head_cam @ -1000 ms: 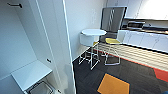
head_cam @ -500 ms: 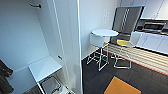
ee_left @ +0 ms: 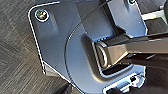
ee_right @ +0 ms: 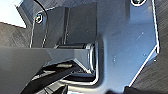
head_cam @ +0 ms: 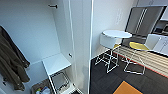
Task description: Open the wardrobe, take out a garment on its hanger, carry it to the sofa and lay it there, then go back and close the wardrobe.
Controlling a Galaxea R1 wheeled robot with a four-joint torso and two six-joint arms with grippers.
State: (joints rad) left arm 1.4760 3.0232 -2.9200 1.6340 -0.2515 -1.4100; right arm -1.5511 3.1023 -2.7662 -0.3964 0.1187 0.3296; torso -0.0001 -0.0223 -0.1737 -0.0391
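The wardrobe (head_cam: 62, 37) is standing open in the head view, white interior facing the camera, one door (head_cam: 83, 47) edge-on at about 12 o'clock of centre. A black hook (head_cam: 53, 6) is sitting bare at 11 o'clock near the top. The olive-brown jacket (head_cam: 11, 62) is hanging at 9 o'clock against the left edge; that one is the target. A white inner shelf (head_cam: 56, 63) is showing at 7 o'clock, with a basket of odds and ends (head_cam: 41, 89) below it.

Progress, as a judgement: opening is looking done. The jacket is still hanging inside the visible part, and the sofa is not appearing here, so the robot is probably facing the wardrobe for the taking-out step, but the blur is making that uncertain. Taking out the jacket, laying it on the sofa and closing are still left.

Off at 3 o'clock a round white worktop (head_cam: 117, 34), a white chair (head_cam: 109, 42) and a yellow-seated chair (head_cam: 139, 46) are standing on dark carpet (head_cam: 105, 80), fridge (head_cam: 142, 20) behind.

Both wrist views are giving the robot's own dark plate and bar over grey floor; cannot tell whether either end effector is apart or together, nor whether anything is clamped.
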